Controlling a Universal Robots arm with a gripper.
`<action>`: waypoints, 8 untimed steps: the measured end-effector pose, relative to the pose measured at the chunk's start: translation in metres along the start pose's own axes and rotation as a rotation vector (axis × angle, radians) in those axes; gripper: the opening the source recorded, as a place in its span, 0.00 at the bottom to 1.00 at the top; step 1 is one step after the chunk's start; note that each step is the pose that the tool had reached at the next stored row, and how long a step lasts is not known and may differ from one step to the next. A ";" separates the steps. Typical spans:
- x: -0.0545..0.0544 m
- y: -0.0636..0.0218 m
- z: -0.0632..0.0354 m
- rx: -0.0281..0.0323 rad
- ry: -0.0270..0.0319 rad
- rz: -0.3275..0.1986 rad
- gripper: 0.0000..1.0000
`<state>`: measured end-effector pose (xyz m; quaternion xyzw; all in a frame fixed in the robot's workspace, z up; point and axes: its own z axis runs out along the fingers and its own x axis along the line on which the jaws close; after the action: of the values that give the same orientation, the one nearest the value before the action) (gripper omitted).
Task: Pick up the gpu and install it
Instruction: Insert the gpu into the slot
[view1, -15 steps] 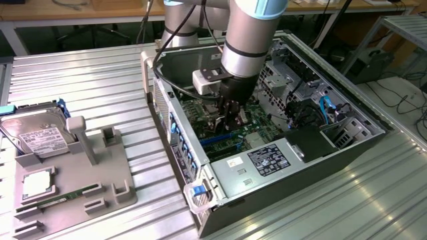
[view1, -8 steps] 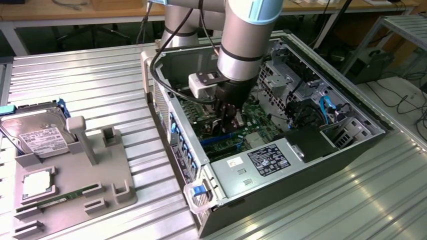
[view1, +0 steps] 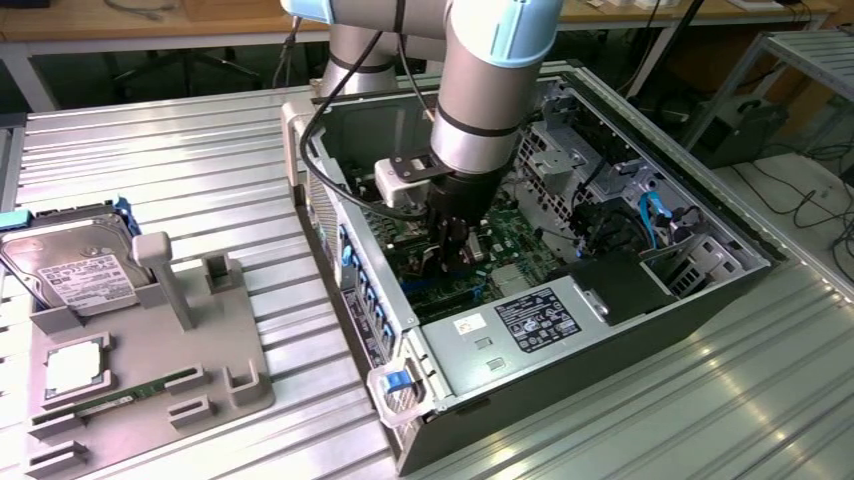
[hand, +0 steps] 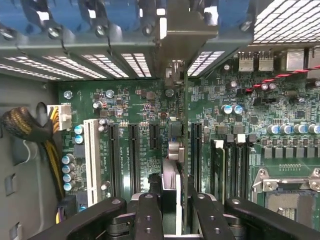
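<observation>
The gpu (hand: 175, 150) shows thin and edge-on in the wrist view, with its metal end bracket (hand: 182, 35) up against the case's rear slot openings. My gripper (hand: 175, 212) is shut on the card, a black finger (hand: 149, 215) on either side of it. The card stands over the green motherboard (hand: 135, 100), between the black expansion slots (hand: 132, 155); I cannot tell whether it touches a slot. In the exterior view my gripper (view1: 454, 262) reaches down inside the open computer case (view1: 747, 250), with the card mostly hidden behind it.
A grey fixture (view1: 200, 370) at the exterior view's left holds a silver hard drive (view1: 74, 270), a processor (view1: 74, 365) and a RAM stick (view1: 127, 395). Inside the case are the power supply (view1: 534, 320), blue cables (view1: 654, 215) and a yellow-black cable bundle (hand: 25, 125).
</observation>
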<state>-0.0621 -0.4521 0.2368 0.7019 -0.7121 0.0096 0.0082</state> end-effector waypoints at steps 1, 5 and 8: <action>0.000 0.0000 0.0007 -0.0001 0.0001 0.000 0.28; 0.000 0.0000 0.0007 0.0000 -0.0001 0.000 0.28; 0.000 0.0000 -0.0010 0.0006 0.0010 0.000 0.28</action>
<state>-0.0621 -0.4521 0.2378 0.7019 -0.7121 0.0101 0.0083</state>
